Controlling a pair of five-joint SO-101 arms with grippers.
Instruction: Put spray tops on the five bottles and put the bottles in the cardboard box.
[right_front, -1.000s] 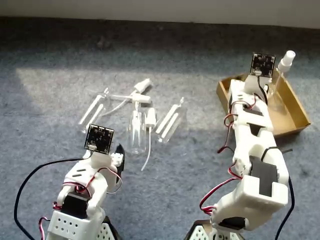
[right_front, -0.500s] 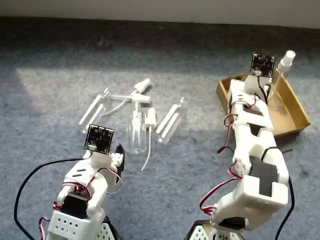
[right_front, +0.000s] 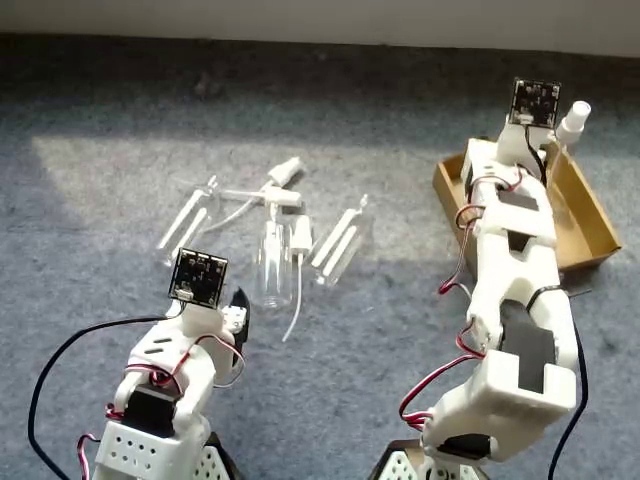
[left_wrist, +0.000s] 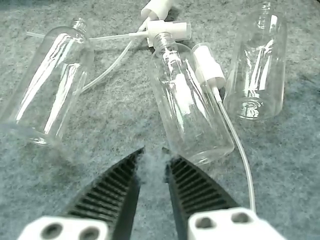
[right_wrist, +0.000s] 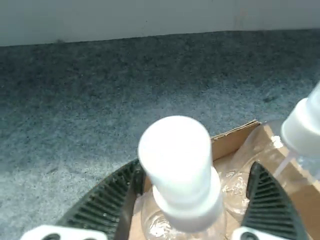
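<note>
Three clear bottles lie uncapped on the carpet: a left one (left_wrist: 50, 85), a middle one (left_wrist: 190, 100) and a right one (left_wrist: 257, 60). A loose spray top (left_wrist: 210, 62) with its tube rests against the middle bottle, and two more spray tops (left_wrist: 167, 29) lie beyond it. My left gripper (left_wrist: 153, 154) hovers just short of the middle bottle, its fingers a narrow gap apart and holding nothing. My right gripper (right_wrist: 196, 169) is open over the cardboard box (right_wrist: 235, 134), its jaws on either side of an upright capped bottle (right_wrist: 175, 160). A second capped bottle (right_wrist: 302, 130) stands beside it.
The box (right_front: 592, 228) sits at the far right of the grey carpet, close to the dark strip along the wall. The loose bottles (right_front: 272, 265) and tops (right_front: 285, 170) cluster at centre left. Bare carpet lies between that cluster and the box.
The right arm's wrist has shifted a little farther away, toward the box's far corner. The left arm and the loose bottles have not moved.
</note>
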